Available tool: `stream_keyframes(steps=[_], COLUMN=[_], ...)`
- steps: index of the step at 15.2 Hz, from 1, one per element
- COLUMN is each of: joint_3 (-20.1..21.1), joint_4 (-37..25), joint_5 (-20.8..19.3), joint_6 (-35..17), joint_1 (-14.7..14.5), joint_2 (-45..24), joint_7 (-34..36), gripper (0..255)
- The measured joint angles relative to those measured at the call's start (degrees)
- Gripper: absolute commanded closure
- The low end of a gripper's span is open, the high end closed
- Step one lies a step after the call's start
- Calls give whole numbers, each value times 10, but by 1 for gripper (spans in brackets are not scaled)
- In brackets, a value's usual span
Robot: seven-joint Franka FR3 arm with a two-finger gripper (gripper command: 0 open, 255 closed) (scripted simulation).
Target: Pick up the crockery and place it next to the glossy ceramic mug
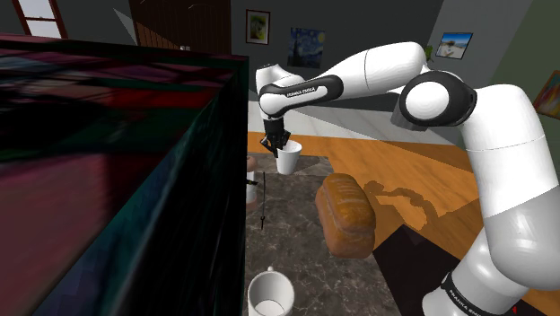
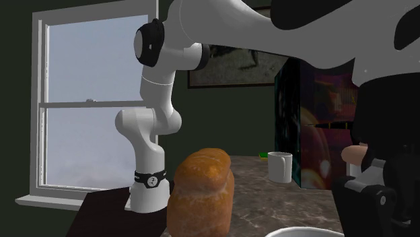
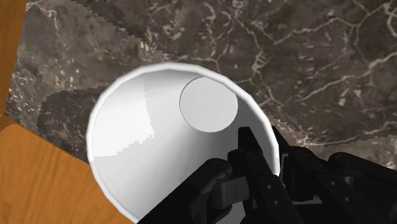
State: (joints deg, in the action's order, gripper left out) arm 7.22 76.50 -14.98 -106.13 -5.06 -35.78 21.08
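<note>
I read this as the grasp step, with the carry not yet begun. The gripper [image 1: 275,144] is at the far end of the counter [image 1: 296,229] and is closed on the wall of the white cup [image 1: 289,163]. The wrist view shows one finger inside the rim and the other outside it. The cup is upright and close to the counter's far edge, with wood floor beyond. I can't tell whether its base has left the stone. The mug [image 1: 269,294], white with a handle, waits at the near end by the stand, well apart from the cup. A loaf [image 1: 345,214] lies between them, toward the shoulder view's right, and a tall dark cabinet [image 1: 135,197] walls off the left. Next I'd lift straight up and bring the cup toward me along the open strip between cabinet and loaf. I'd keep it level, since a rim pinch could let it swing, and set it down just beside the mug without bumping it.
</note>
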Motion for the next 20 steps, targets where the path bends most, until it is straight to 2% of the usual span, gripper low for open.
stream_keyframes(steps=[8, 20], joint_3=[0, 2], joint_4=[-5, -72], joint_5=[1, 6], joint_6=[8, 88], joint_1=[0, -4], joint_2=[3, 17], joint_7=[-2, -17], gripper=[255, 255])
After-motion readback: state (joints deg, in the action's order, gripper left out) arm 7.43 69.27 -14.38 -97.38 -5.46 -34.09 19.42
